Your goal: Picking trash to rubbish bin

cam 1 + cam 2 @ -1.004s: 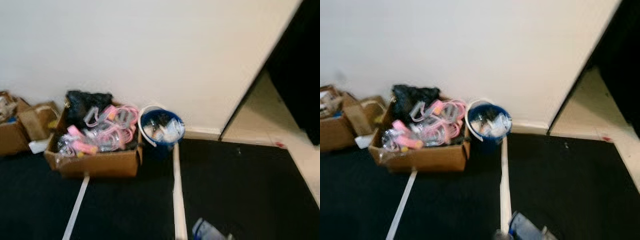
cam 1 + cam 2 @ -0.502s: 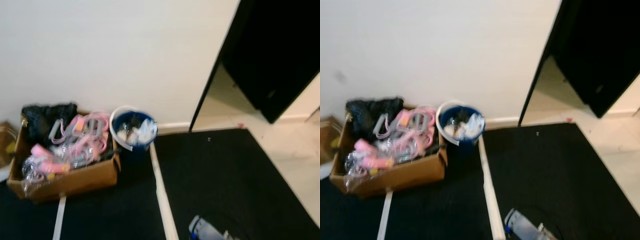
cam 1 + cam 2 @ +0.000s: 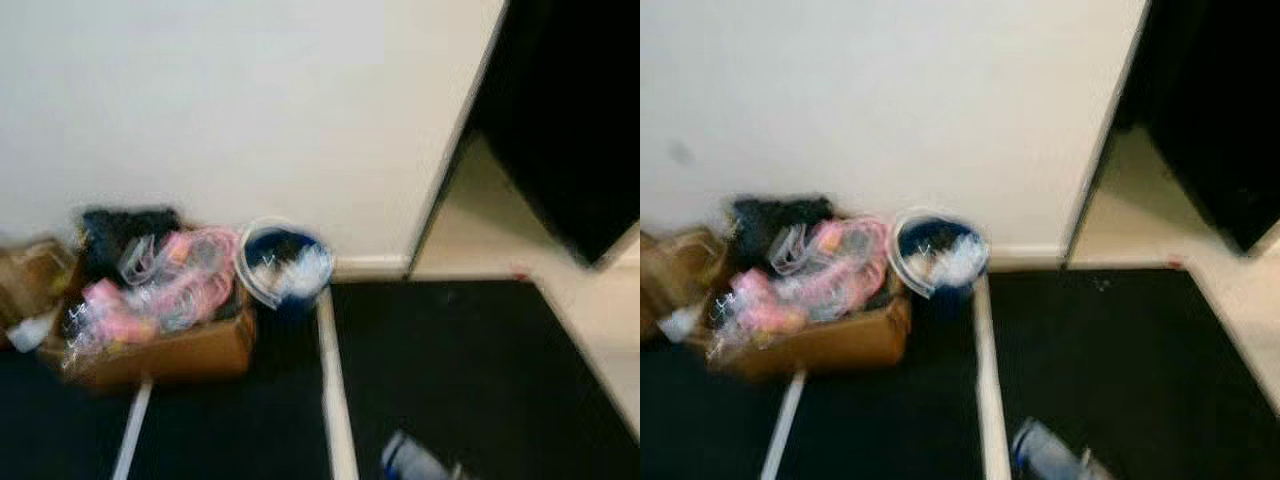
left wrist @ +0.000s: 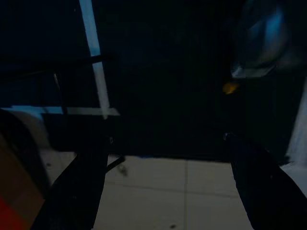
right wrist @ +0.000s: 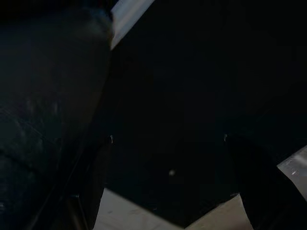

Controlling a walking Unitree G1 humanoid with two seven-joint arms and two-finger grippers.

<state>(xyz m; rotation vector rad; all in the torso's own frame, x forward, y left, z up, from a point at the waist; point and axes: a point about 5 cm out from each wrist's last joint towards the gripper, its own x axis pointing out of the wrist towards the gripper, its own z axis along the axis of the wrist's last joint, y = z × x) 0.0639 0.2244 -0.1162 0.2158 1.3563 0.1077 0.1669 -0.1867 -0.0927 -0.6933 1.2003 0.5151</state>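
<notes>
- Nearest, at the bottom edge of the head views, part of the robot's own arm, grey with a blue ring, shows over the black floor mat (image 3: pixel 470 370), cut off by the frame; blur hides its shape.
- Left gripper (image 4: pixel 163 182) and right gripper (image 5: pixel 168 182) hang low over dark floor, each with its two black fingers spread apart and empty.
- The scene has slid right since half a second ago: the camera swung left, so the robot is turning, not yet picking.
- Farther off, the round blue rubbish bin with a white rim (image 3: pixel 285 268) sits against the wall, touching the brown cardboard box of pink and clear plastic clutter (image 3: pixel 160 330).
</notes>
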